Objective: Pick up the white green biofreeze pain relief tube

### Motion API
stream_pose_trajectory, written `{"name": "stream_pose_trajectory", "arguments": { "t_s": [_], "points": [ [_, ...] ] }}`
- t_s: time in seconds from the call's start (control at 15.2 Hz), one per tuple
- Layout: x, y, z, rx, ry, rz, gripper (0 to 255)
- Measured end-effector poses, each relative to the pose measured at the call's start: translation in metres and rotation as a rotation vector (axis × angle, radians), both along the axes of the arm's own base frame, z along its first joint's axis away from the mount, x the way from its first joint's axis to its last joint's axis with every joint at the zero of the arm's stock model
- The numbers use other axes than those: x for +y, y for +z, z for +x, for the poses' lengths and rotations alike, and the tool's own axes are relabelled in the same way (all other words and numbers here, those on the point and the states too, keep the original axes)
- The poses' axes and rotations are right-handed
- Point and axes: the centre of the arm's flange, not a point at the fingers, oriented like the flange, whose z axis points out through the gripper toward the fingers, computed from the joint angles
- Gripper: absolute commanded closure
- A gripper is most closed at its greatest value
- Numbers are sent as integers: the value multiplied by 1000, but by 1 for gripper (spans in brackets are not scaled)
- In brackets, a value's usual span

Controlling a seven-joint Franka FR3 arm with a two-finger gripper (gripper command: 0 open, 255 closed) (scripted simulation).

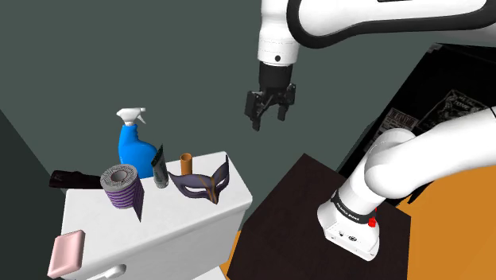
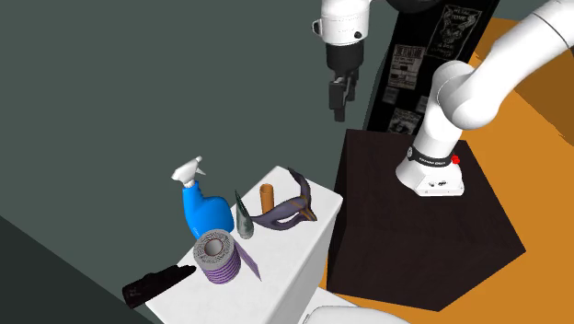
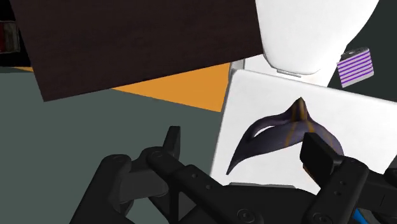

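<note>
**A:** Where is the tube (image 1: 160, 165) sitting?

**B:** It is standing on end on the white top (image 1: 199, 219), looking dark grey-green; in the shoulder view it is standing between the blue bottle (image 1: 135, 147) on its left and a brown cylinder (image 1: 186, 164) on its right; a striped roll (image 1: 121, 185) is lying just in front of it.

**A:** And around those?

**B:** A purple mask (image 1: 203, 183) is lying near the cylinder, toward the top's edge nearest the stand (image 1: 286, 199); a black item (image 1: 71, 178) is lying at the far end past the roll, and a pink block (image 1: 66, 252) is resting near the shoulder view's lower left corner.

**A:** How is the arm posing?

**B:** It is rising from the stand, arching over at the shoulder view's upper edge and pointing its wrist straight down; the gripper (image 1: 269, 114) is hanging high above the top, well apart from the tube and off toward the stand side.

**A:** Is the pincer gripping anything?

**B:** No; the fingers (image 3: 173, 137) are standing spread apart with nothing between them; in the wrist view the mask is showing far below, in the gap between them.
</note>
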Motion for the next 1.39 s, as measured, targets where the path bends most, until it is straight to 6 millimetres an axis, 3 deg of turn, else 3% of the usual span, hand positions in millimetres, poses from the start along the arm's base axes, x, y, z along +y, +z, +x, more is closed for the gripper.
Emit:
{"name": "stream_pose_trajectory", "arguments": {
  "t_s": [0.2,0.99,1.39],
  "points": [
    [31,-15,17,11,-94,19,0],
    [124,-74,101,54,-471,94,0],
    [161,-103,159,77,-660,133,0]
  ]
}}
